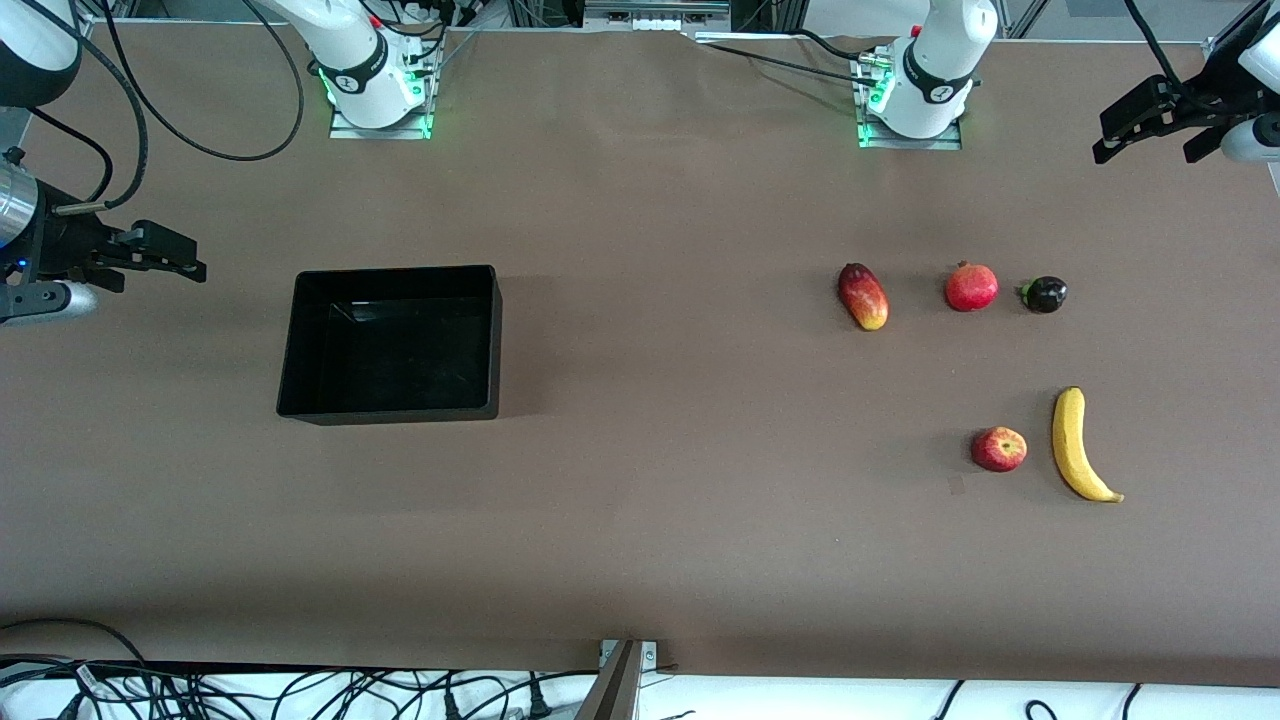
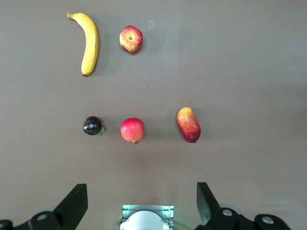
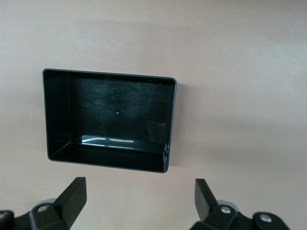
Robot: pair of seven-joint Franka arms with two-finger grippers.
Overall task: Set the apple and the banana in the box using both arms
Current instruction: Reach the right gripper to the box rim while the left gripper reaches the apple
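Note:
The apple (image 1: 999, 449) and the banana (image 1: 1078, 446) lie side by side on the brown table toward the left arm's end. Both also show in the left wrist view, the apple (image 2: 131, 39) beside the banana (image 2: 89, 42). The black box (image 1: 390, 408) stands empty toward the right arm's end and also shows in the right wrist view (image 3: 108, 162). My left gripper (image 1: 1145, 130) (image 2: 141, 194) is open and empty, high over the table's edge at the left arm's end. My right gripper (image 1: 175, 255) (image 3: 139, 189) is open and empty, up beside the box.
A red-yellow mango (image 1: 863, 296), a pomegranate (image 1: 971, 287) and a small dark fruit (image 1: 1044, 294) lie in a row farther from the front camera than the apple and banana. Cables lie along the table's near edge.

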